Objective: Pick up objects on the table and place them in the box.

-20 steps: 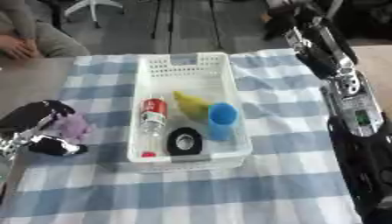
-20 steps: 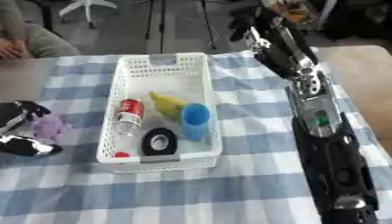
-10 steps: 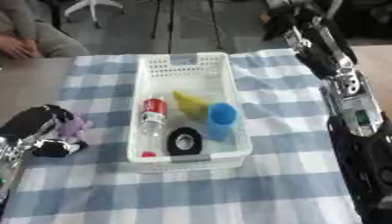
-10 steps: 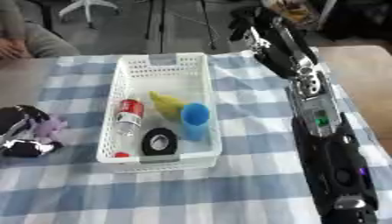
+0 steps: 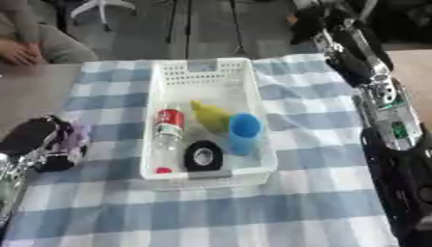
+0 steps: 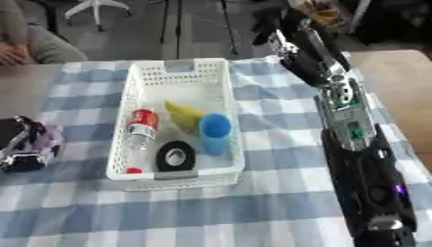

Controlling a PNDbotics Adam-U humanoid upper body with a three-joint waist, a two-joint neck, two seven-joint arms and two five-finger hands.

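At frame left, the left hand (image 5: 38, 140) is curling around a purple thing (image 5: 74, 137); it risks slipping before reaching the box (image 5: 207, 77).

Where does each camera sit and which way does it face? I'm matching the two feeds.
Left eye view: in the head, looking down at the white box on the checked cloth; left hand on a purple thing, right arm along the right edge.
Right eye view: beside it, same aim, scene shifted left; right hand raised beyond the table.
Shared: box, both arms.
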